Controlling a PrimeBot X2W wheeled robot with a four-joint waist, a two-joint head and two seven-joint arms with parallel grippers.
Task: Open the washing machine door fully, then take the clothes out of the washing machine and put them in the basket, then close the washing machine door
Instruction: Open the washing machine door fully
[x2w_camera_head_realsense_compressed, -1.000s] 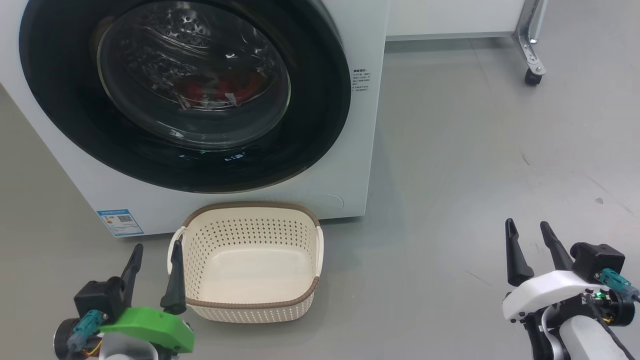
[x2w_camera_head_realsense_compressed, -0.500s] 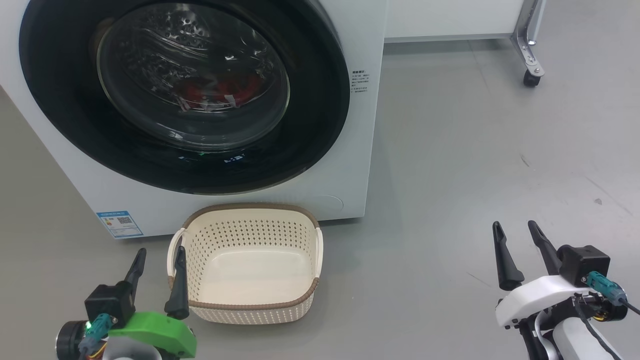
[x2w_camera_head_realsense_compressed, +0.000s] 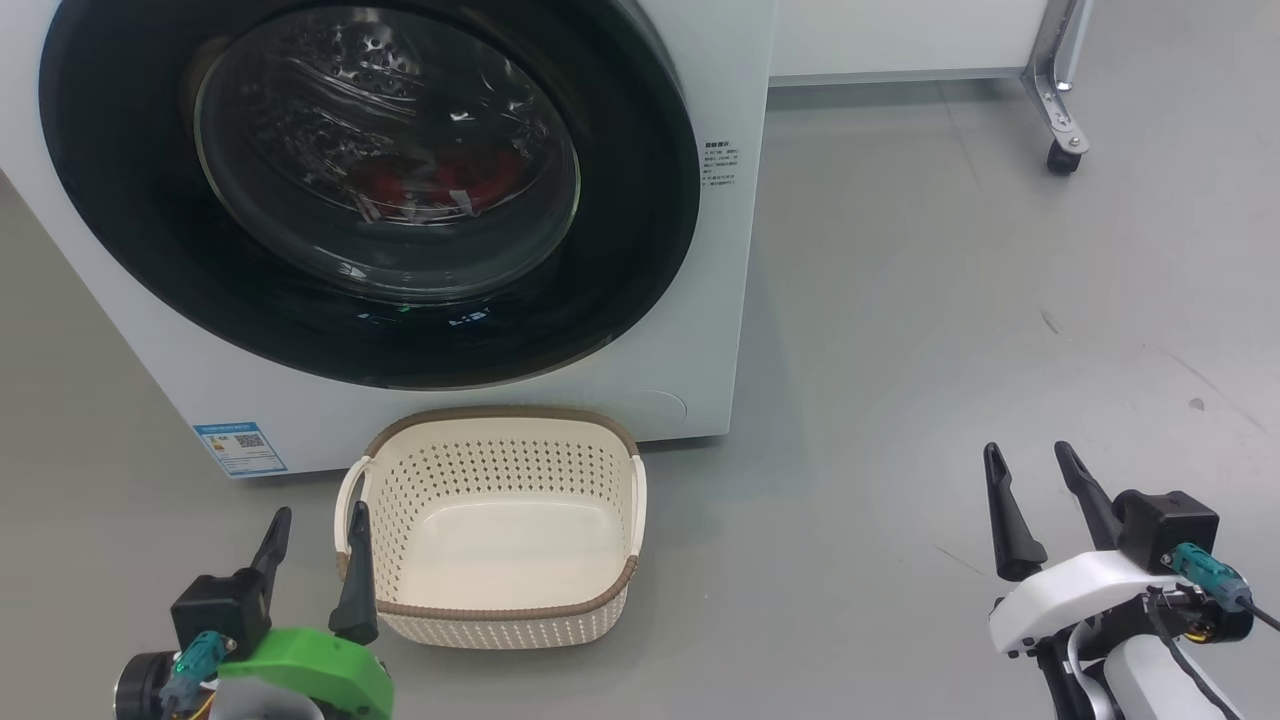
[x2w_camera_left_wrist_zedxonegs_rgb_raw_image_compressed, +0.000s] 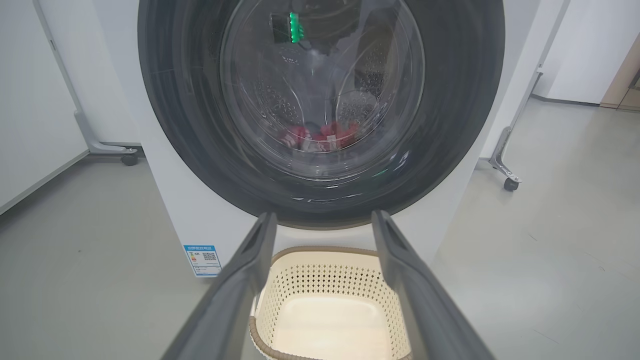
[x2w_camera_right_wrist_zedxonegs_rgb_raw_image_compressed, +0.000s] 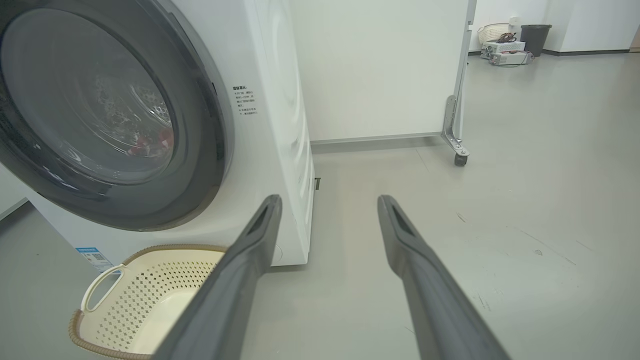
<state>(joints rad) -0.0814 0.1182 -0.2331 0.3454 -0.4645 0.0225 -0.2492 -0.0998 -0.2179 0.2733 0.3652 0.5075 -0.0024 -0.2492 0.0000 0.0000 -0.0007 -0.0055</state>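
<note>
The white washing machine (x2w_camera_head_realsense_compressed: 720, 300) stands ahead on the floor. Its round, black-rimmed washing machine door (x2w_camera_head_realsense_compressed: 640, 200) (x2w_camera_left_wrist_zedxonegs_rgb_raw_image_compressed: 450, 125) (x2w_camera_right_wrist_zedxonegs_rgb_raw_image_compressed: 200, 165) is shut. Through the glass, red clothes (x2w_camera_head_realsense_compressed: 440, 180) (x2w_camera_left_wrist_zedxonegs_rgb_raw_image_compressed: 322, 137) (x2w_camera_right_wrist_zedxonegs_rgb_raw_image_compressed: 152, 142) lie in the drum. The cream basket (x2w_camera_head_realsense_compressed: 500, 610) (x2w_camera_left_wrist_zedxonegs_rgb_raw_image_compressed: 280, 310) (x2w_camera_right_wrist_zedxonegs_rgb_raw_image_compressed: 130, 300) sits on the floor just in front of the machine, with nothing in it. My left gripper (x2w_camera_head_realsense_compressed: 318, 516) (x2w_camera_left_wrist_zedxonegs_rgb_raw_image_compressed: 322, 217) hovers open at the basket's left handle. My right gripper (x2w_camera_head_realsense_compressed: 1028, 450) (x2w_camera_right_wrist_zedxonegs_rgb_raw_image_compressed: 327, 200) stands open well to the right, over bare floor.
A white partition on a castor leg (x2w_camera_head_realsense_compressed: 1062, 150) (x2w_camera_right_wrist_zedxonegs_rgb_raw_image_compressed: 459, 159) stands behind the machine on the right. Another castor leg (x2w_camera_left_wrist_zedxonegs_rgb_raw_image_compressed: 129, 159) sits to its left. A bin and boxes (x2w_camera_right_wrist_zedxonegs_rgb_raw_image_compressed: 510, 42) lie far off. Grey floor stretches right of the machine.
Both grippers have dropped slightly lower in the head view, the right one also shifting a little left. Door, clothes and basket have stayed put.
</note>
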